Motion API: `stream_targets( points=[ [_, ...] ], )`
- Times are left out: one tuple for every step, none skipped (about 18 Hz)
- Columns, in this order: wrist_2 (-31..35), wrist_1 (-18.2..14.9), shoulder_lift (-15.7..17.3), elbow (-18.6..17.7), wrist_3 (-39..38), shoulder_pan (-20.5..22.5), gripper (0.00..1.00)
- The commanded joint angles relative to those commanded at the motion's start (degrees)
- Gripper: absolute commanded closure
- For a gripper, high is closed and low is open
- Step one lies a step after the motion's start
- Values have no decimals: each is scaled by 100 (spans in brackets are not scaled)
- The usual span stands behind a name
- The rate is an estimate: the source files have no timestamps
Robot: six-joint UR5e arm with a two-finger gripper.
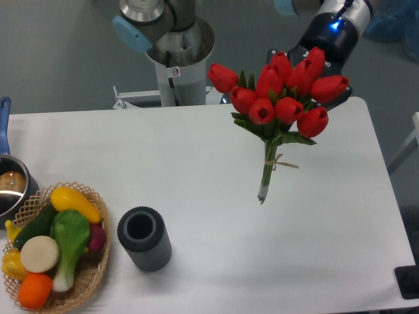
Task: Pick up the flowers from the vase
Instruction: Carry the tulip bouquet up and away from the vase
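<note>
The flowers point(283, 96), a bunch of red tulip buds with green leaves and twine-tied stems, hang in the air over the right half of the white table. My gripper point(313, 72) sits behind the blooms at the upper right, shut on the bunch; its fingers are mostly hidden by the buds. The stems point down and slightly left, ending above the tabletop. The vase point(144, 238), a short dark grey ribbed cylinder, stands empty near the front left, well apart from the flowers.
A wicker basket point(92, 271) of vegetables sits at the front left beside the vase. A blue-handled metal pot point(9, 183) is at the left edge. The robot base point(173, 39) stands behind the table's far edge.
</note>
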Motion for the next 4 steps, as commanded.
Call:
stream_targets(
  points=[
    [-9,0,0,-9,-9,0,66],
    [0,0,0,-9,-17,0,66],
    [0,0,0,-9,-26,0,66],
    [-9,0,-9,-9,-26,17,66]
  ],
)
